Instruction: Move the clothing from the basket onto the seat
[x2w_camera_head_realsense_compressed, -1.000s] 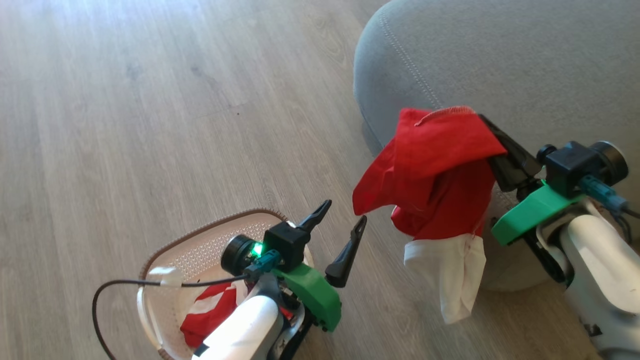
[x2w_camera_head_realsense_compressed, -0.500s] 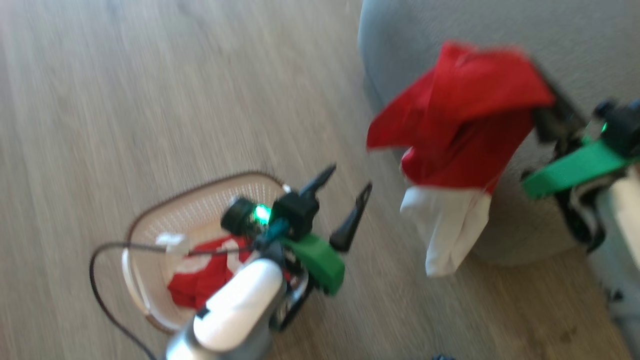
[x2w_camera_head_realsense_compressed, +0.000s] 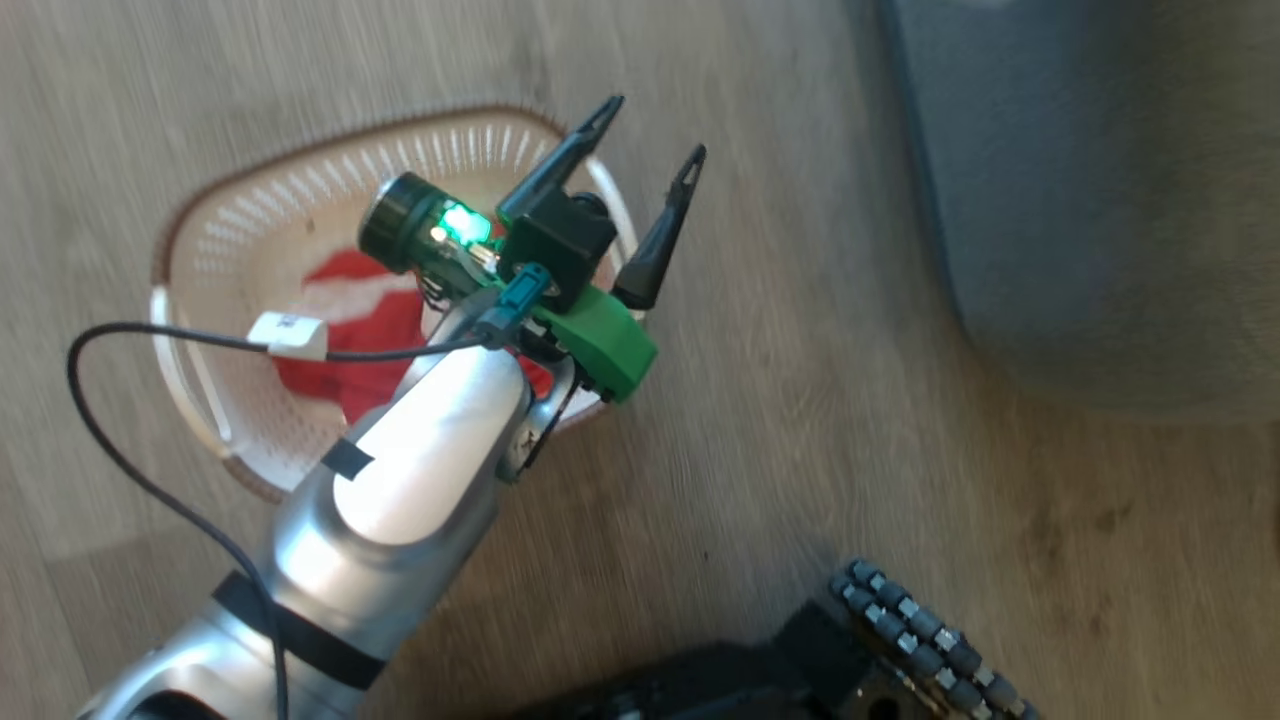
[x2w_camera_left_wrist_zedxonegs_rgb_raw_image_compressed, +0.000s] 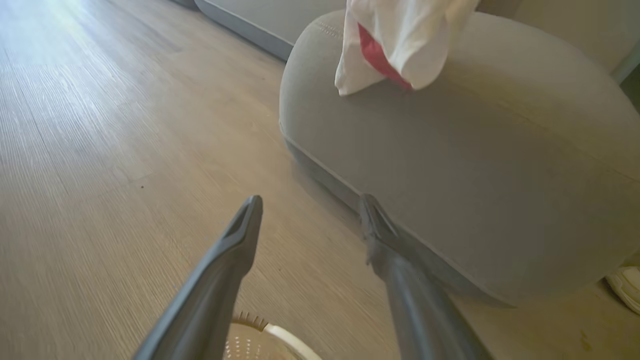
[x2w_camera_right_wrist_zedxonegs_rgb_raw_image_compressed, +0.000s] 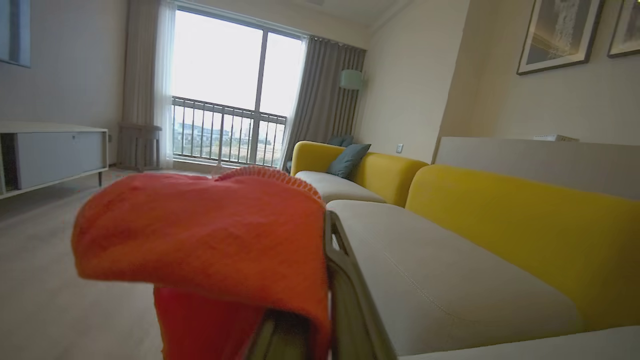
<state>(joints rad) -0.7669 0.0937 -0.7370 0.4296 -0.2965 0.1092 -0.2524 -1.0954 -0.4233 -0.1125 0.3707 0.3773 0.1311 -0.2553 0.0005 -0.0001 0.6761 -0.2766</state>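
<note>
1. At the far left of the head view, the basket (x2w_camera_head_realsense_compressed: 250, 215) stands on the wooden floor (x2w_camera_head_realsense_compressed: 800, 420). Red and white clothing (x2w_camera_head_realsense_compressed: 335, 385) lies bunched in its bottom, so that share of the job is not yet done.
2. Just right of it, the left gripper (x2w_camera_head_realsense_compressed: 656, 125) hangs over the basket's rim. Its fingers (x2w_camera_left_wrist_zedxonegs_rgb_raw_image_compressed: 235, 250) are spread wide with nothing between them. In the left wrist view they point past the rim toward the cushion rather than down into the basket.
3. A strip of bare floor lies between the basket and the seat (x2w_camera_head_realsense_compressed: 1080, 200), so the two do not touch.
4. In the left wrist view a hanging garment (x2w_camera_left_wrist_zedxonegs_rgb_raw_image_compressed: 400, 35), white with red showing, dangles over the top of the seat. Its lowest fold is at the cushion's surface, but I cannot tell whether it rests there or hangs just clear.
5. In the right wrist view the right gripper (x2w_camera_right_wrist_zedxonegs_rgb_raw_image_compressed: 315, 240) has its fingers closed on a red garment (x2w_camera_right_wrist_zedxonegs_rgb_raw_image_compressed: 210, 235) that is draped over them. The grey cushion lies just to the right and below.
6. Judged from this, the task is roughly midway. One piece is at the seat but not released, and at least one more waits in the basket.
</note>
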